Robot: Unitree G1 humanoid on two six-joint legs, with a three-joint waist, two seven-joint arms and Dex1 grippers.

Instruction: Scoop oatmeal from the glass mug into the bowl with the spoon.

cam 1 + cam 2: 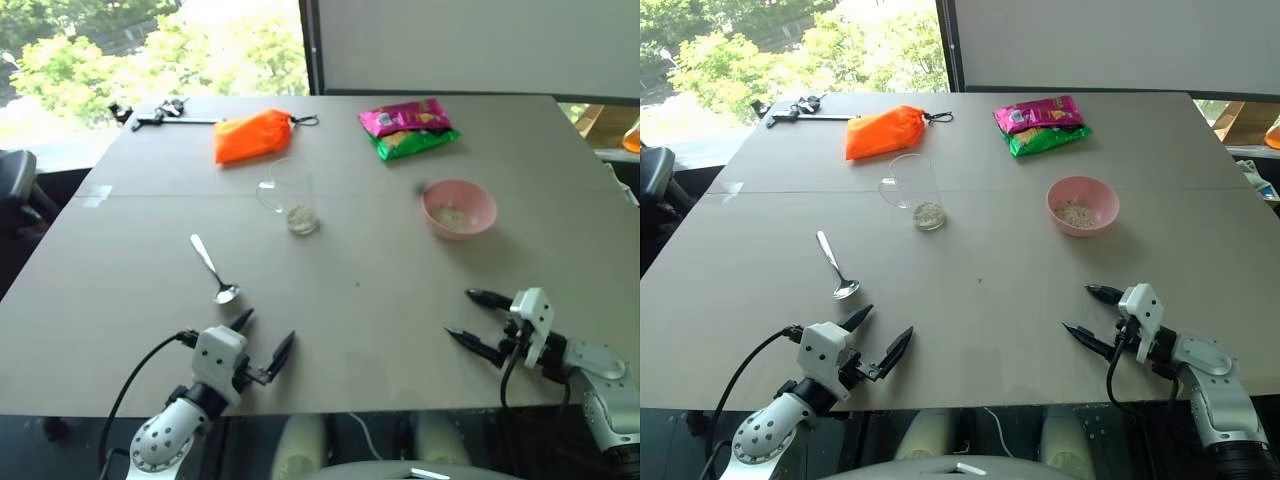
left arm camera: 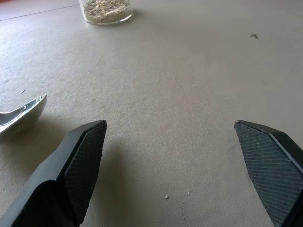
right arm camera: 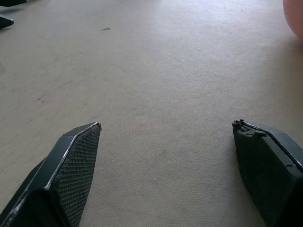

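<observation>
The glass mug (image 1: 288, 196) stands near the table's middle, with a little pale oatmeal (image 1: 302, 218) in its bottom. To its right sits the pink bowl (image 1: 459, 208), also holding some oatmeal. The silver spoon (image 1: 214, 268) lies flat on the table in front of the mug, its scoop end nearest me. My left gripper (image 1: 268, 328) hovers open and empty just in front of the spoon's scoop end (image 2: 21, 115). At the front right my right gripper (image 1: 460, 314) is open and empty, well short of the bowl (image 3: 296, 19).
An orange pouch (image 1: 252, 135), pink and green snack packets (image 1: 408, 127) and a black tool with a metal rod (image 1: 165, 115) lie along the far side of the grey table (image 1: 360, 290). Both grippers are close to its front edge.
</observation>
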